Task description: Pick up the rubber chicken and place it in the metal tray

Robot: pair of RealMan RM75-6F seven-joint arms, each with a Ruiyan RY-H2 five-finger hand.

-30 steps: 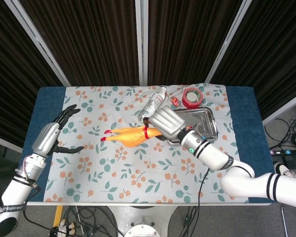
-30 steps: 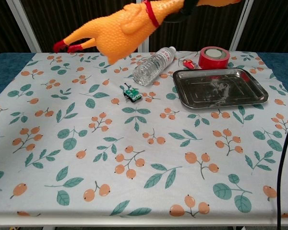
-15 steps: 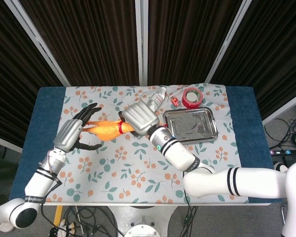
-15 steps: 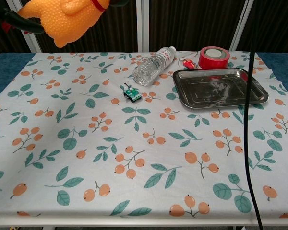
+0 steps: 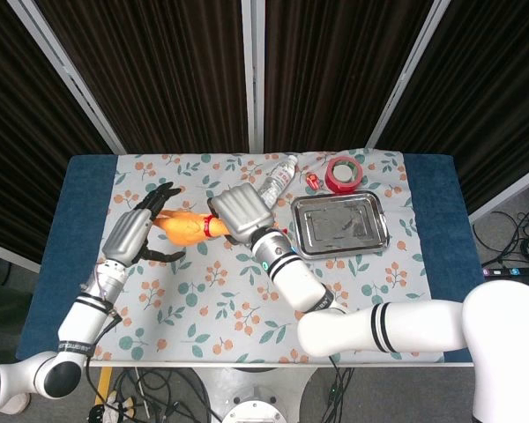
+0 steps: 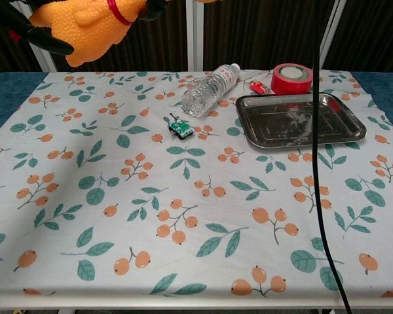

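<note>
Rubber chicken point(image 5: 187, 227) aloft over worktop's left half, long axis roughly left-right, red collar toward right hand point(image 5: 242, 214), which grasps that end. Left hand point(image 5: 137, 234) has fingers spread around the opposite end; whether they grip it I cannot tell. Worktop point(image 6: 183, 216): leaf-and-berry cloth over blue. Metal tray point(image 6: 300, 120) lies far right. Dark curtains point(image 5: 167, 70) behind. Chest view crops chicken's top.
</note>
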